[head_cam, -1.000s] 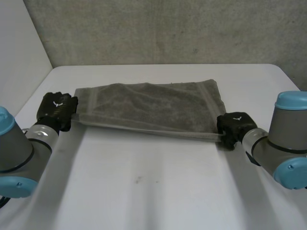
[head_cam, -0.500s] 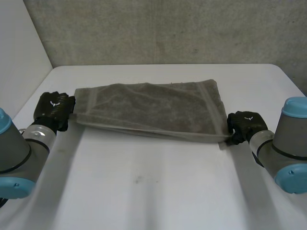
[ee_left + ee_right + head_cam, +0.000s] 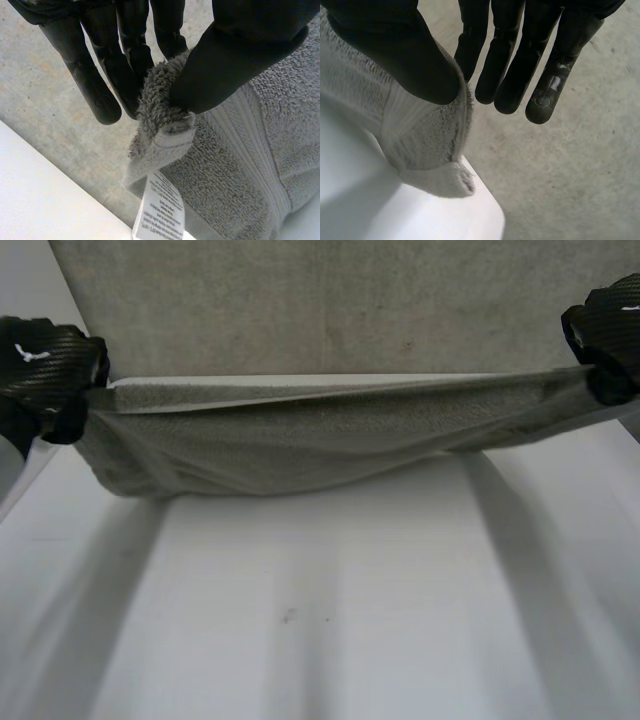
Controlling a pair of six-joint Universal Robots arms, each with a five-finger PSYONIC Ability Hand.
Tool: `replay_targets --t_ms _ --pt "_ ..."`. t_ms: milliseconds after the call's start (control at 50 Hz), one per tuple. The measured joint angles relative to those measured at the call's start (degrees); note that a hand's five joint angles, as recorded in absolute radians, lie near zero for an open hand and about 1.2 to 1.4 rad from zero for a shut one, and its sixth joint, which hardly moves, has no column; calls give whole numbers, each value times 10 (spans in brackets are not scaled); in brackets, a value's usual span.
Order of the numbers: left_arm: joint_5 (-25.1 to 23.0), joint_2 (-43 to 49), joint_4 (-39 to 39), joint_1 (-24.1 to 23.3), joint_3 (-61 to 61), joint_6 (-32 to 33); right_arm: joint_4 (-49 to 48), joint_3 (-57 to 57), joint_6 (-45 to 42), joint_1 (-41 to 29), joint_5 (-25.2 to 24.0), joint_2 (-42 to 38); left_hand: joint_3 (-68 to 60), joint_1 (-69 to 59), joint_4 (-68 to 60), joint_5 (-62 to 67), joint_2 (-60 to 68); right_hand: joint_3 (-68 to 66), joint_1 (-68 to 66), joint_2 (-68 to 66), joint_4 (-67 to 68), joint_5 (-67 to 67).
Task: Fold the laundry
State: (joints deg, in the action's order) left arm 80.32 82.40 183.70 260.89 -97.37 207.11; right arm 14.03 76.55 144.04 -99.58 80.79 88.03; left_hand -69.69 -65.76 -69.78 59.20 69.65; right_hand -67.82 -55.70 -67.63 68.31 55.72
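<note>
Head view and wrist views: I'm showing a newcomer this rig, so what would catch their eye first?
A grey towel is held up, stretched wide over the white table. The left hand pinches one corner and the right hand the other, thumb against fingers. A white care label dangles below the left hand's corner.

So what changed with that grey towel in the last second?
Both hands rose, the left hand and right hand lifting the towel from lying flat on the table; it now hangs stretched between them, sagging in the middle. Unchanged: each hand pinches the same corner.
</note>
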Motion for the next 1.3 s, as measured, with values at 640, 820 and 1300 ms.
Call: replay_targets --t_ms 640,820,1300 --pt "23 385 -112 -14 385 101 3 -258 -170 -68 107 -312 0 0 0 0 0 -1 0 -1 1 4" --pt "91 365 100 -33 566 -21 -358 -323 -128 -101 149 -257 0 0 0 5 0 -1 0 -1 1 6" --pt "45 336 229 -17 115 -49 -301 1 -79 -88 45 -268 0 0 0 5 1 -1 0 -1 1 12"
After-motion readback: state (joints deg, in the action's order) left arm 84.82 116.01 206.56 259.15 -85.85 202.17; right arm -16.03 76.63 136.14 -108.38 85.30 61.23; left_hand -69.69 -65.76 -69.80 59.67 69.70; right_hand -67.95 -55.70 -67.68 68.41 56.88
